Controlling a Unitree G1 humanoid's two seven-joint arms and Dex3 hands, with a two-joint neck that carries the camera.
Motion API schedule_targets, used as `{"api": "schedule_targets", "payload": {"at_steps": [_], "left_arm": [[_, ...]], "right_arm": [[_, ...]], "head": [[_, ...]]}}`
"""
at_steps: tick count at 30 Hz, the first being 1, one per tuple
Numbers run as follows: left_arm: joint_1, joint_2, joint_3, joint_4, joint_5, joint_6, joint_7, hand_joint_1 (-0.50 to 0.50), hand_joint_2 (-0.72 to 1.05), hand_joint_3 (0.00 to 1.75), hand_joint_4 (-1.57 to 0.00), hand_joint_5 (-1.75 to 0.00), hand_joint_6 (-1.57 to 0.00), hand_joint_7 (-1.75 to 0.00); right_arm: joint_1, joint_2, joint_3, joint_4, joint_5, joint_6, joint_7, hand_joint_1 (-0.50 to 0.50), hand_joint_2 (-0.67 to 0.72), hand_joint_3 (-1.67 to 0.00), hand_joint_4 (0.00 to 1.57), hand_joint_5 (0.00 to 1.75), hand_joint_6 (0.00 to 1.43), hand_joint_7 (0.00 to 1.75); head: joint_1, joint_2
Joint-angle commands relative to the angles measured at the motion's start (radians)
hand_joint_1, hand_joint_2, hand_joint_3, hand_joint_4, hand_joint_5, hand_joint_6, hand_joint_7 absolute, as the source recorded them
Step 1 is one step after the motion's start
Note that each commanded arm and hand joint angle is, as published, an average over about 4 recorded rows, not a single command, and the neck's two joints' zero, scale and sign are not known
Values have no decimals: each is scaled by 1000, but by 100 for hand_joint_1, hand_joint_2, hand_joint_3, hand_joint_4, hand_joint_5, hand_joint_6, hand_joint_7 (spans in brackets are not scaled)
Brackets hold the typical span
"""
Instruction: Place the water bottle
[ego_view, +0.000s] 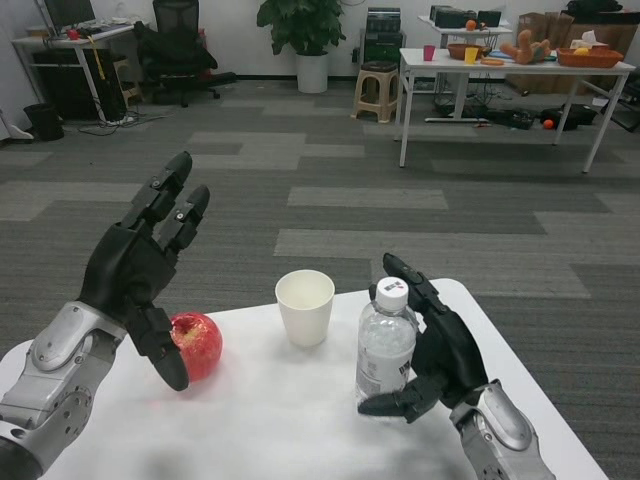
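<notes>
The counter (260, 420) is a white top with rounded far corners, and it fills the lower part of the head view. On it, toward the right, the water bottle (386, 345) stands upright, a clear plastic one with a white cap and a pale label. The right hand (432, 350) wraps it from the right side, fingers reaching up behind the neck and the thumb curled across the base in front, so the bottle is held while its foot rests on or just at the counter; which of the two cannot be told. Just left of the bottle and a little farther back stands a white paper cup (305, 306), upright and open at the top, apart from the bottle. Farther left lies a red apple (196, 345), near the counter's far edge. The left hand (145, 265) is raised above the left side of the counter with its fingers spread and pointing up and forward, holding nothing; its thumb hangs down in front of the apple. Beyond the counter the room has a grey carpet floor (400, 190) laid in lighter and darker bands. At the far right a white table (520, 70) carries bowls, cups and small coloured things. A beige stool (375, 92) stands beside it, a potted plant (305, 35) against the back wall, and a black office chair (178, 45) at a desk (70, 40) on the far left.
</notes>
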Motion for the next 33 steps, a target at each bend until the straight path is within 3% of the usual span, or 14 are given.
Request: {"api": "schedule_targets", "payload": {"at_steps": [1,7,14,21,25,33], "left_arm": [[-1,7,-2,-8,-7,-1,-4,-50,-64,9,0,0,0,0],[-1,7,0,-8,-7,-1,-3,-50,-64,9,0,0,0,0],[1,7,11,-7,-7,-1,-4,-50,-64,9,0,0,0,0],[19,12,34,-18,-29,-1,-10,-50,-64,9,0,0,0,0],[35,22,52,-28,-30,-1,-15,-50,-64,9,0,0,0,0],[74,27,73,-42,-29,22,-32,-50,-64,9,0,0,0,0]], "right_arm": [[-3,-2,4,16,23,-37,7,-39,39,-8,0,0,0,0],[-11,1,4,38,68,-106,7,-46,55,0,0,0,0,0],[-13,9,-42,24,152,-204,-19,-46,60,0,0,0,0,0],[24,11,-127,-39,176,-231,-23,-46,60,0,0,0,0,0],[64,22,-173,-134,183,-243,-23,-46,60,0,0,0,0,0],[78,51,-177,-274,174,-250,-28,-46,60,0,0,0,0,0]], "head": [[2,4],[5,2],[6,-1],[13,-5],[7,0],[-6,6]]}}
